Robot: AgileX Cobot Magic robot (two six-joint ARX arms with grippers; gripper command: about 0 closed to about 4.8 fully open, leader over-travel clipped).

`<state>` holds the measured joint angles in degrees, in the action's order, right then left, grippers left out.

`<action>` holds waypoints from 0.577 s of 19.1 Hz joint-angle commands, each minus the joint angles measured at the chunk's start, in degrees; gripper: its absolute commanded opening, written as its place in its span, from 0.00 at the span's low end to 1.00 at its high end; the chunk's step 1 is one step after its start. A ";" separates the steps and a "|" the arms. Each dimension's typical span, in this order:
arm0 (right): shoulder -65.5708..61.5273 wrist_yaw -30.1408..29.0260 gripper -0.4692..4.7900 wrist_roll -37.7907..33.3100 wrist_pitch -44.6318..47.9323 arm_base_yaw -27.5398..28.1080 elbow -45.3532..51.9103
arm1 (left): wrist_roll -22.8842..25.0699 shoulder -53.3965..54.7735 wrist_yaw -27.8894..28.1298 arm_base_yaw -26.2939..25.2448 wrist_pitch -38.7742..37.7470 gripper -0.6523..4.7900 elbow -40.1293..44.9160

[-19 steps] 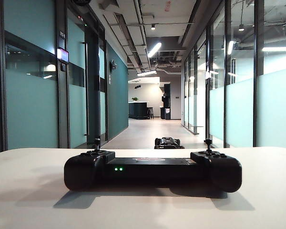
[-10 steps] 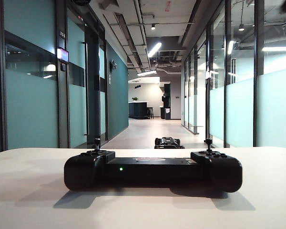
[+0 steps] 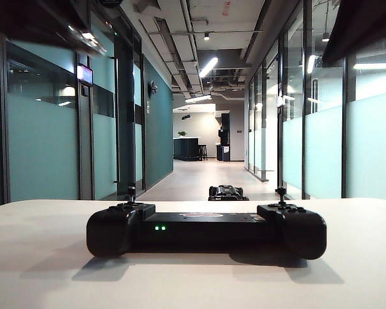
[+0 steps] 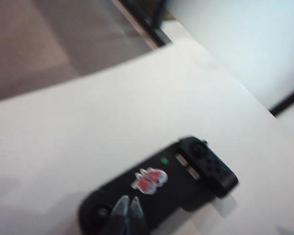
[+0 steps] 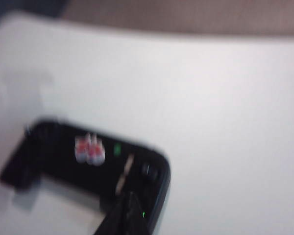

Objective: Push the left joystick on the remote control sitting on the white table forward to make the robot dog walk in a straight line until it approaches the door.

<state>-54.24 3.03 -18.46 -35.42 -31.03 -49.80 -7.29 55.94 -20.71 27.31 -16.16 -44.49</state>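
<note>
Since a second ago, dark arm shapes have entered the exterior view's upper corners: both arms descending, joystick untouched.

The left gripper (image 4: 128,209) and right gripper (image 5: 130,208), fingers pinched together, hover above the matte black remote control (image 3: 206,228) at lower centre of the smooth white table (image 3: 45,257). The thin left joystick (image 3: 131,193) stands upright. The boxy robot dog (image 3: 226,192) waits beyond.

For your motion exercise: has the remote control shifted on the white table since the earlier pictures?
No. The remote control sits at the same spot on the white table, still lined up below the robot dog.
</note>
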 commanded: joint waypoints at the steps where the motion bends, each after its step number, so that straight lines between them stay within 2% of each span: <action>1: -3.45 -1.75 0.08 -2.60 -2.95 -2.82 -1.18 | 0.20 1.18 -1.60 0.48 0.37 0.11 -0.42; 6: -9.51 -1.75 0.08 -2.82 -4.33 -7.23 -1.92 | 0.81 2.54 -1.16 0.37 -0.59 0.11 -0.92; 8: -11.58 -1.81 0.08 -4.90 -5.38 -8.68 -1.90 | 0.98 4.00 -0.92 0.35 -5.35 0.11 -3.21; 9: -12.76 -1.70 0.10 -6.01 -6.14 -8.98 -1.90 | 2.64 5.70 -0.42 0.35 -9.57 0.11 -5.73; 10: -13.33 -1.66 0.14 -6.01 -6.45 -9.09 -1.90 | 3.93 6.54 -0.04 0.37 -10.95 0.11 -6.97; 11: -14.60 -1.49 0.40 -6.19 -6.84 -9.07 -1.90 | 4.50 7.17 -0.11 0.37 -10.95 0.11 -7.93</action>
<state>-68.10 1.32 -23.86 -42.28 -39.99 -51.31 -4.23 63.05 -20.91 27.64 -26.59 -51.86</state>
